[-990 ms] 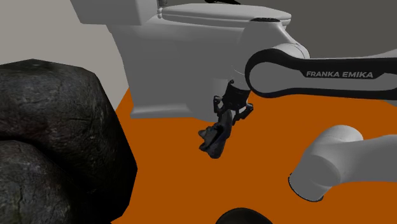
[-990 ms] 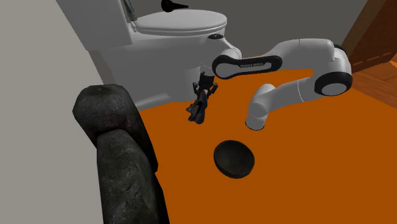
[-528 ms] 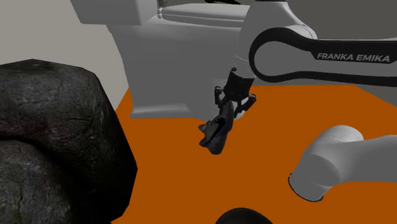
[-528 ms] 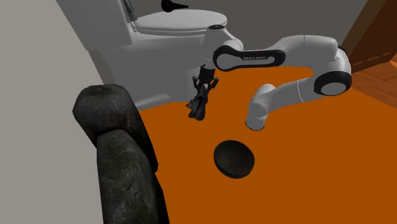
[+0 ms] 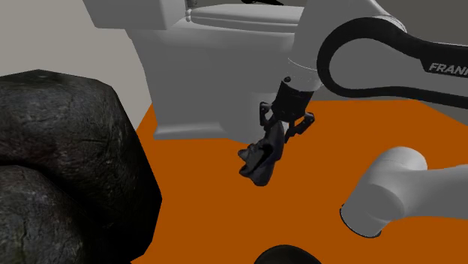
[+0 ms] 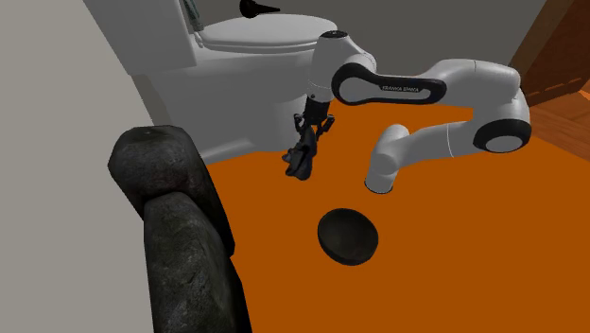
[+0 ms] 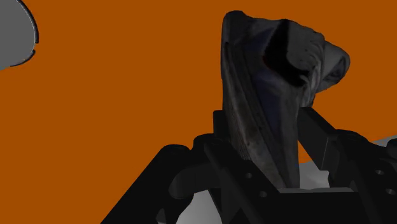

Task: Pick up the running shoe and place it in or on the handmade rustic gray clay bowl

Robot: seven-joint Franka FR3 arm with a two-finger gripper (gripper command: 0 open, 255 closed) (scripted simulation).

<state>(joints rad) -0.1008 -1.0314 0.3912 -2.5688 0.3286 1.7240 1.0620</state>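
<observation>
The running shoe (image 5: pixel 261 156) is dark grey to black and hangs heel-down above the orange floor, in front of the white toilet. My gripper (image 5: pixel 281 131) is shut on its toe end. From the second exterior view the shoe (image 6: pixel 303 159) dangles below the gripper (image 6: pixel 310 135), up and to the left of the dark round bowl (image 6: pixel 348 236) on the floor. In the wrist view the shoe (image 7: pixel 273 95) stands clasped between my black fingers (image 7: pixel 321 137). A sliver of the bowl's rim (image 5: pixel 285 255) peeks in at the shoulder view's bottom edge.
A white toilet (image 5: pixel 217 67) stands close behind the gripper. A large dark rock (image 5: pixel 67 165) fills the shoulder view's left; it appears as a tall dark mass (image 6: pixel 180 236) in the second exterior view. Orange floor (image 6: pixel 454 246) spreads around the bowl.
The arm has lifted and swung toward the shoulder view's right, carrying the shoe a little rightward with it. The shoe stays clasped and hanging.
</observation>
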